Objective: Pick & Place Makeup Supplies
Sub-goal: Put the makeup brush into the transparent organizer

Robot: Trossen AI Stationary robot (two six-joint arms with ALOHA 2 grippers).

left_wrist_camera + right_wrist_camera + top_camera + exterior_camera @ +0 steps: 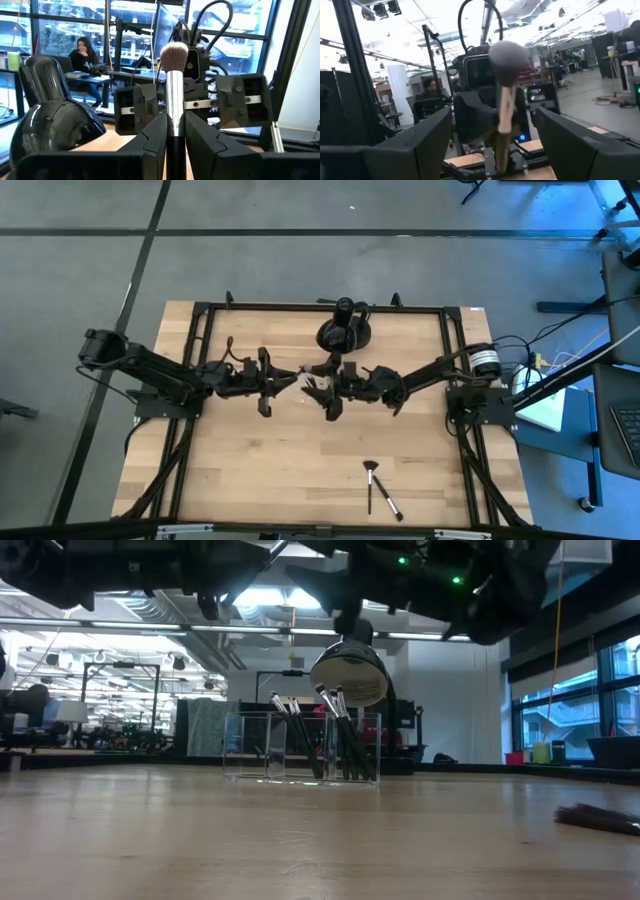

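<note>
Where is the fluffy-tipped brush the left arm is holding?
The brush stands upright, clamped in the left gripper above mid-table, directly facing the right gripper, whose fingers are open. The black rounded object sits just beside it.

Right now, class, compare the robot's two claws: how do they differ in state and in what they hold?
The left claw is shut on a makeup brush, bristles pointing up; the right claw stands wide open and grips nothing. The left claw's fingers touch the handle; the right claw's fingers stand apart on either side of the brush. Both hover mid-table, facing each other.
</note>
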